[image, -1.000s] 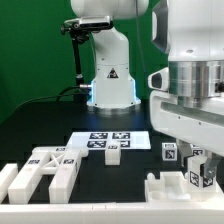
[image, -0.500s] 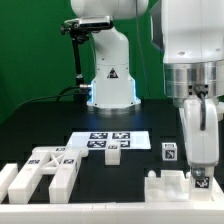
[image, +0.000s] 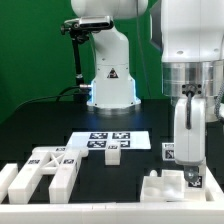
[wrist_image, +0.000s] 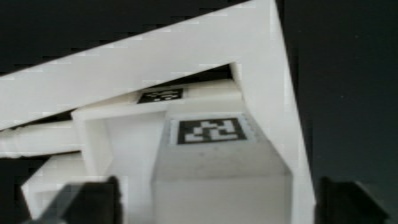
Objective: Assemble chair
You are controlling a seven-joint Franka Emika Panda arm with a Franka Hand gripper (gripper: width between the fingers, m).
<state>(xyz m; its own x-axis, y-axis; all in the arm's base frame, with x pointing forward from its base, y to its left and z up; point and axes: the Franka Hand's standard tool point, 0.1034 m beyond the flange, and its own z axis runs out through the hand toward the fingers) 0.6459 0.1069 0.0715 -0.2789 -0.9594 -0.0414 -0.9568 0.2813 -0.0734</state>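
Nearest the camera, loose white chair parts (image: 45,168) carrying black-and-white tags lie on the black table (image: 130,172) at the exterior view's left. At that view's right sits a partly built chair section (image: 160,188), with the gripper (image: 193,177) low over it. In the wrist view the dark fingers (wrist_image: 86,200) stand wide apart, either side of a tagged white slab (wrist_image: 217,155). They seem not to touch it, though the edges are blurred. Farther back are a tagged block (image: 168,152), a smaller block (image: 113,153) and the marker board (image: 108,139).

Chair part (image: 160,188) under my gripper (image: 190,177) at exterior view's right; marker board (image: 100,138) centre; chair slabs (image: 45,170) near, at its left
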